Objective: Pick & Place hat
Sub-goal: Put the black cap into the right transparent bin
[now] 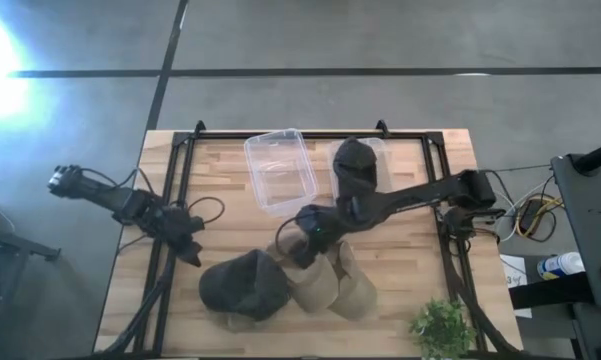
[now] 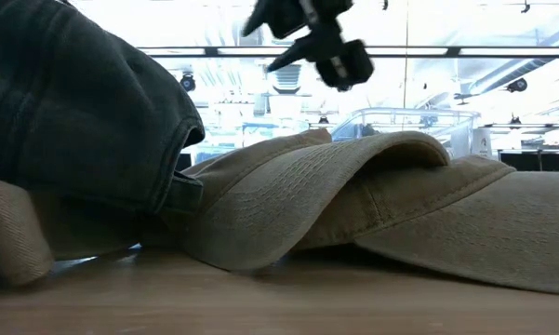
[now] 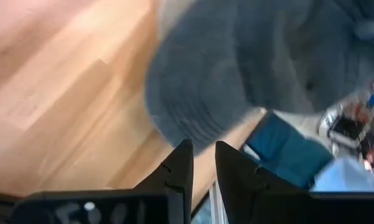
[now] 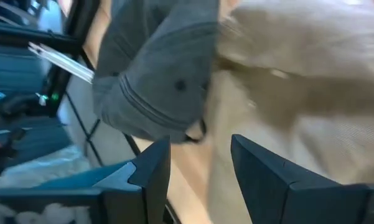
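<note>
**Right pincer poised over the tan hats**

The right pincer (image 1: 305, 245) hovers with its fingers parted and empty above the tan hats (image 1: 332, 282), beside the dark hat (image 1: 245, 285) at the surface's (image 1: 230, 180) near edge. This looks like the approach step; next it must descend and close on fabric. The left pincer (image 1: 192, 250) waits nearly closed, empty.

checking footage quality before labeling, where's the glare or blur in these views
High view: a bright glare patch washes out the floor at the upper left; the table is evenly lit. Low view: the ceiling lights behind are blown out, leaving the right gripper a dark silhouette above the tan hat. Left wrist view: the dark hat is soft and smeared. Right wrist view: both hats are blurred.
</note>
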You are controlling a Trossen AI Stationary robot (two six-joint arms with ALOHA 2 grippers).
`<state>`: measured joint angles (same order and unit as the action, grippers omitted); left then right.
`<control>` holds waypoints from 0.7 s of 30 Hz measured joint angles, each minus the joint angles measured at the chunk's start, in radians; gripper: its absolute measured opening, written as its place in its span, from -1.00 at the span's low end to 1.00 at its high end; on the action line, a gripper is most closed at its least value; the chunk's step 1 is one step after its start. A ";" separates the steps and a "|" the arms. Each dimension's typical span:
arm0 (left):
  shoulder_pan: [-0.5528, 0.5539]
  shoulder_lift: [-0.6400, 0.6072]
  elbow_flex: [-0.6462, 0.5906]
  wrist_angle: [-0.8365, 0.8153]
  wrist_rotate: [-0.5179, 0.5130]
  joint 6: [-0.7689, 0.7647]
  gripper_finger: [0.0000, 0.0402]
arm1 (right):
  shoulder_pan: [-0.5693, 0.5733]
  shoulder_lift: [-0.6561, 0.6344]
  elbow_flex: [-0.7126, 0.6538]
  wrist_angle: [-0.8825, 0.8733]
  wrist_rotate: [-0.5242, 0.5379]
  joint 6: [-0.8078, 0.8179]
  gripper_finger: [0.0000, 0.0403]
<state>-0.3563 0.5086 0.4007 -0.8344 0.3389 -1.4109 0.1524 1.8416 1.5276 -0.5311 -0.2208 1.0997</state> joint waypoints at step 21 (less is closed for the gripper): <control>-0.137 0.153 -0.177 0.359 -0.020 -0.556 -0.15 | -0.002 0.195 0.000 0.416 -0.095 0.059 -0.18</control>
<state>-0.4928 0.6617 0.2238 -0.4758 0.3185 -1.9673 0.1506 2.0370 1.5275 -0.1155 -0.3157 1.1583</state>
